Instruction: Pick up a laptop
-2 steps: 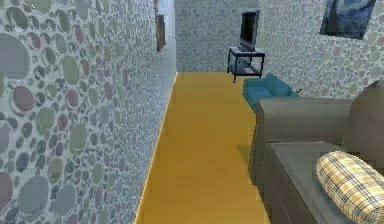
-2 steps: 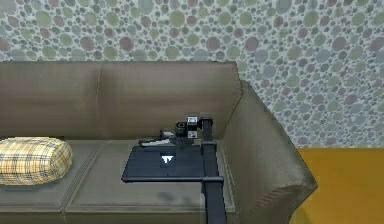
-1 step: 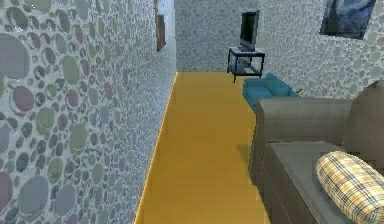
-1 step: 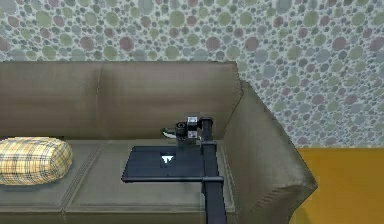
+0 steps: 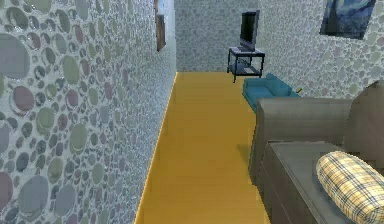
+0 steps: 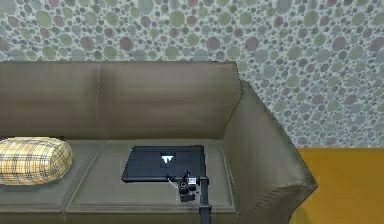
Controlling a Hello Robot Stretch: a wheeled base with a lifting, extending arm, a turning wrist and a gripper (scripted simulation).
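Arm side view: flat black laptop, white-marked lid, lies on a brown fabric sofa, near its backrest; dark gripper at the laptop's near edge. Whether the gripper holds anything cannot be told.

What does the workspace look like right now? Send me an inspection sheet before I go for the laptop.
Surface: brown upholstered sofa, seat cushions level.
Job's things: dark flat laptop lying on the sofa seat, right of the pillow.
Clutter: yellow plaid pillow on the seat at the arm side view's left.
Grippers: dark two-finger gripper at the laptop's near edge; cannot tell whether it touches or holds anything.
Cables: nothing seen.
Surroundings: dotted wallpaper wall behind the sofa, orange floor; ahead, a black television on a dark stand, with a teal box-like thing on the floor beside it.
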